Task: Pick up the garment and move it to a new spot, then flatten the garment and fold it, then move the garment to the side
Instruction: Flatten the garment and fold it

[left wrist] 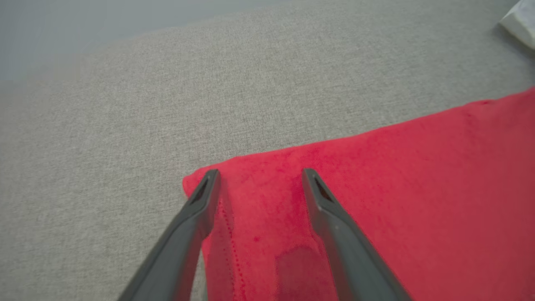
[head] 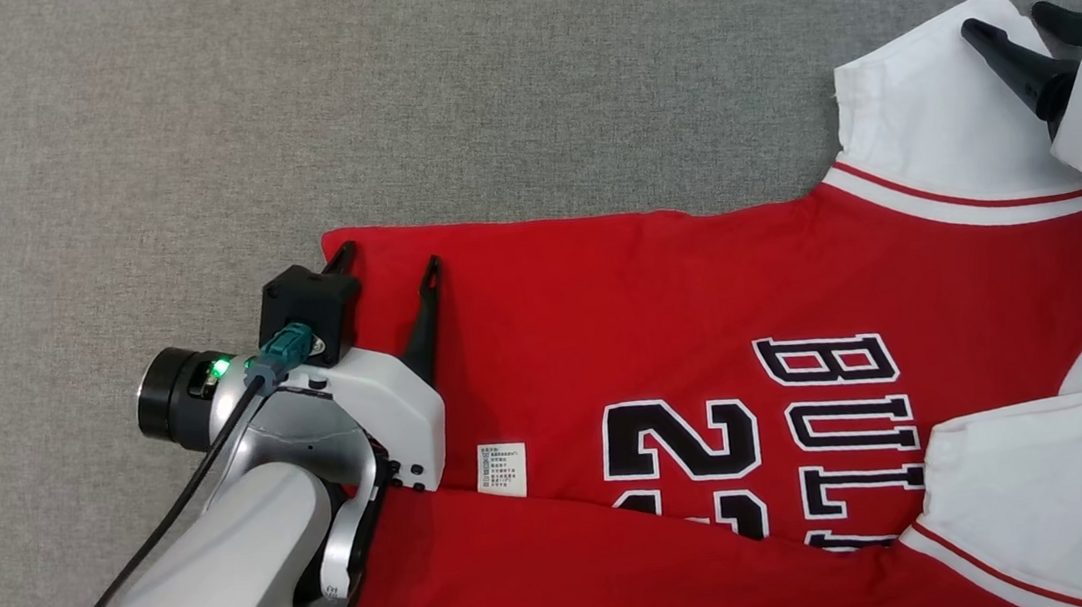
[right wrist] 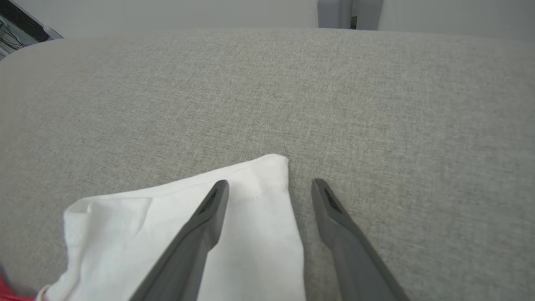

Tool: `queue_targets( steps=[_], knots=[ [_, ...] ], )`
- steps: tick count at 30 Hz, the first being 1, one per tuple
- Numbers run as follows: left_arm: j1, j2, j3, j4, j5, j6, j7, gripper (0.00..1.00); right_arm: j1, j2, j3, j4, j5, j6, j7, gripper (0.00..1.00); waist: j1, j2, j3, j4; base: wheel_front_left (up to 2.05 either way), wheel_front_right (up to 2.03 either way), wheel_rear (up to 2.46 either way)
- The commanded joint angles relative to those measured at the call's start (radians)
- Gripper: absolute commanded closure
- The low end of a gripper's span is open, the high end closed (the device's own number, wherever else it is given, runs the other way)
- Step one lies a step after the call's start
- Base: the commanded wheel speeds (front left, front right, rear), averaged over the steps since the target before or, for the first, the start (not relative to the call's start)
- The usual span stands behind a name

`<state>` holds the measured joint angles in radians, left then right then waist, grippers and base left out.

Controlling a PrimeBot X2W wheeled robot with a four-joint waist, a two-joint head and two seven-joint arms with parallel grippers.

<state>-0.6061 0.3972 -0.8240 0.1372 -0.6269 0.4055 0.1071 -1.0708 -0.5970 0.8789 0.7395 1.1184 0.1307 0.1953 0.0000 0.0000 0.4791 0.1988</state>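
Observation:
A red jersey [head: 603, 317] with black lettering and white sleeves lies spread on the grey cloth surface, its near side folded over. My left gripper [head: 388, 259] stands open over the jersey's far hem corner [left wrist: 259, 196], one finger near the edge, the other over the red cloth. My right gripper [head: 1009, 18] is open above the far white sleeve [head: 924, 122]. In the right wrist view the sleeve's corner [right wrist: 250, 192] lies between and under the fingers [right wrist: 209, 213]. Whether the tips touch the cloth I cannot tell.
The grey fabric surface [head: 378, 89] stretches wide beyond and left of the jersey. A second white sleeve [head: 1062, 480] is folded across the near right part. A small white care label [head: 502, 468] shows on the red cloth.

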Motion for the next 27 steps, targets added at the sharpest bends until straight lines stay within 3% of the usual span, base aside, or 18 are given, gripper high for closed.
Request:
queue_targets(
  steps=[1, 9, 18, 19, 21, 22, 27],
  knots=[
    [-0.025, -0.001, 0.003, 0.002, -0.009, -0.006, 0.002, 0.0, -0.018, 0.0, 0.01, 0.016, 0.01, 0.0, 0.009, 0.0, 0.0, 0.0, 0.001, 0.001, 0.0, 0.0, 0.0],
    [-0.06, -0.008, 0.039, 0.037, -0.048, 0.005, 0.037, 0.0, -0.058, 0.012, 0.076, 0.063, 0.042, 0.0, 0.051, 0.0, 0.0, 0.0, 0.01, -0.002, 0.0, 0.0, 0.0],
    [-0.084, -0.005, 0.062, 0.144, -0.127, -0.054, 0.107, 0.0, -0.07, 0.033, 0.144, 0.065, 0.079, 0.0, 0.058, 0.02, 0.0, 0.0, 0.022, -0.009, 0.0, 0.0, 0.0],
    [-0.083, -0.007, 0.059, 0.153, -0.135, -0.064, 0.113, 0.06, -0.07, 0.033, 0.152, 0.065, 0.083, 0.0, 0.06, 0.56, 0.0, 0.0, 0.02, -0.009, 0.0, 0.0, 0.0],
    [-0.084, -0.011, 0.056, 0.163, -0.145, -0.084, 0.113, 0.65, -0.071, 0.034, 0.165, 0.066, 0.093, 0.0, 0.059, 1.0, 0.0, 0.0, 0.016, -0.01, 0.0, 0.0, 0.0],
    [-0.084, -0.011, 0.055, 0.168, -0.149, -0.09, 0.111, 1.0, -0.071, 0.034, 0.17, 0.066, 0.097, 0.0, 0.057, 1.0, 0.0, 0.0, 0.012, -0.01, 0.0, 0.0, 0.0],
    [-0.08, -0.004, 0.066, 0.177, -0.144, -0.101, 0.073, 1.0, -0.08, 0.027, 0.178, 0.066, 0.106, 0.0, 0.0, 1.0, 0.0, 0.0, -0.01, -0.009, 0.0, 0.0, 0.0]
  ],
)
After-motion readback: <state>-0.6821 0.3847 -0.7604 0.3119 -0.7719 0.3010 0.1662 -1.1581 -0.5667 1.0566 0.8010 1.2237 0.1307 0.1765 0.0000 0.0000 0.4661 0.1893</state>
